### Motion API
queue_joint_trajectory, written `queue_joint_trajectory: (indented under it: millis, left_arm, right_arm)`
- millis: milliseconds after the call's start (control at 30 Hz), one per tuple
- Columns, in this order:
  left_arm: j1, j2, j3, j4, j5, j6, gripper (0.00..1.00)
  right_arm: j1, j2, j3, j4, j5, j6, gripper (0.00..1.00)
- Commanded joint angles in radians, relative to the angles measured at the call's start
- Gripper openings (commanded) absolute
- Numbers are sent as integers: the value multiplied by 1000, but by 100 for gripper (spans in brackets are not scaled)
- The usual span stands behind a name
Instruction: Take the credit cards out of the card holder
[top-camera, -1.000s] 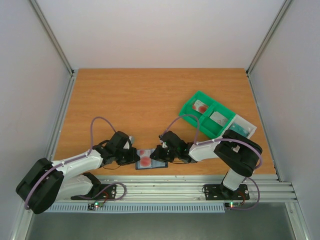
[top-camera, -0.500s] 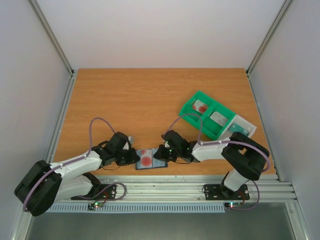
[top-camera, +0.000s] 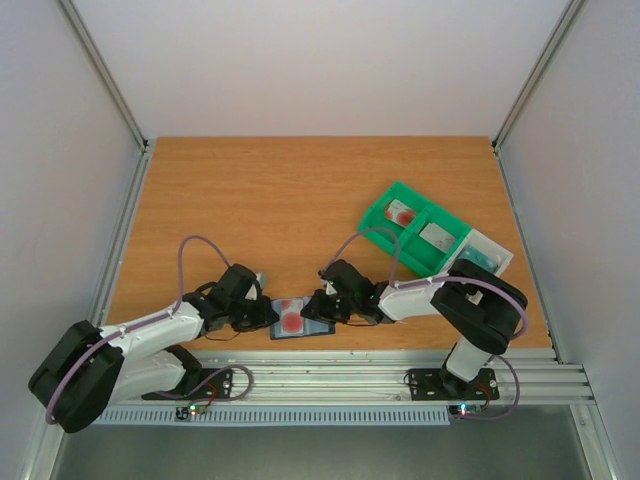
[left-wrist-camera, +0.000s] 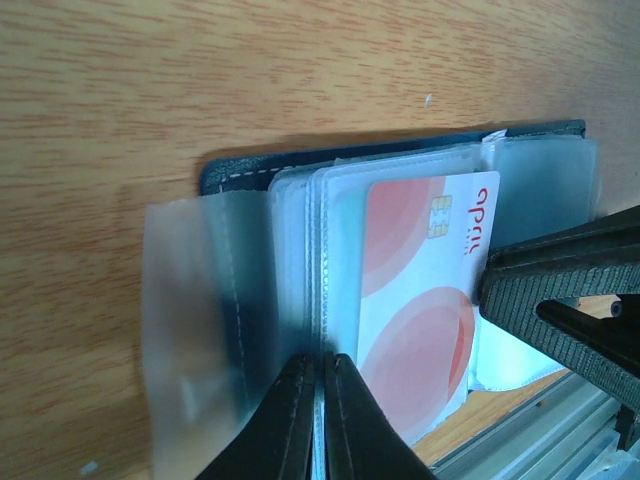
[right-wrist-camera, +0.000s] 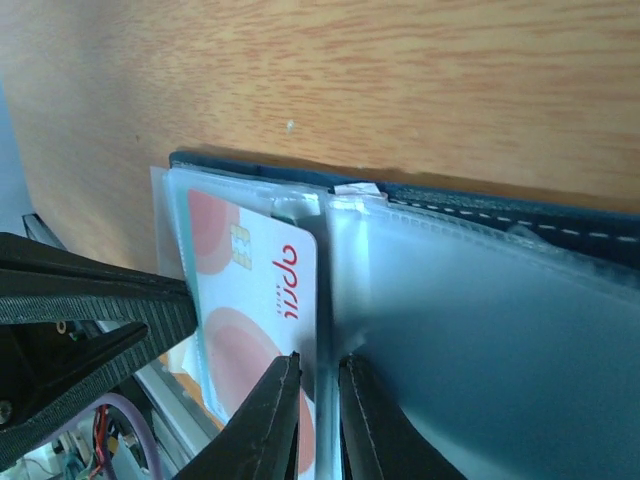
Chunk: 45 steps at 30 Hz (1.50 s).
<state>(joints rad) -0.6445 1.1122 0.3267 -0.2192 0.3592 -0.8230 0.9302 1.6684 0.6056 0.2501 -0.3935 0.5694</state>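
The slate-blue card holder (top-camera: 318, 327) lies open near the table's front edge, its clear sleeves fanned out. A whitish credit card with red blotches (top-camera: 290, 318) sits in a sleeve. In the left wrist view the card (left-wrist-camera: 420, 300) sticks out of the sleeve to the right, over the holder (left-wrist-camera: 240, 172). My left gripper (top-camera: 272, 316) (left-wrist-camera: 322, 368) is shut on the sleeve's sealed edge. My right gripper (top-camera: 316, 308) (right-wrist-camera: 318, 368) is slightly open around the card's (right-wrist-camera: 250, 290) free edge beside a frosted sleeve of the holder (right-wrist-camera: 560, 220).
A green compartmented tray (top-camera: 378, 222) stands at the right, holding cards, with a white section (top-camera: 498, 252) at its far end. The aluminium rail (top-camera: 380, 372) runs just in front of the holder at the table's near edge.
The right arm's elbow swung outward and came back. Both grippers have stayed at the card holder, and the card has barely shifted.
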Motion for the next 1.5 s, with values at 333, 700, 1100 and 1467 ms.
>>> queue_joint_trajectory:
  millis: [333,700,1100,1467]
  left_arm:
    - [1,15,-20,-11,-12,9,5]
    - [0,-2,-21,-33,-24,13,5]
    - [1,-9,-18,-43,-25,16,5]
    - [0,-39,19,-77,-12,13,11]
  right_arm:
    - [-4,50,4,35,6,17,4]
    - [-31,-61,-42,-13,37,-20,1]
    - [-49,-100,-59,-35,38,-32,1]
    - [-78,-168,-92,-44,14,-46,1]
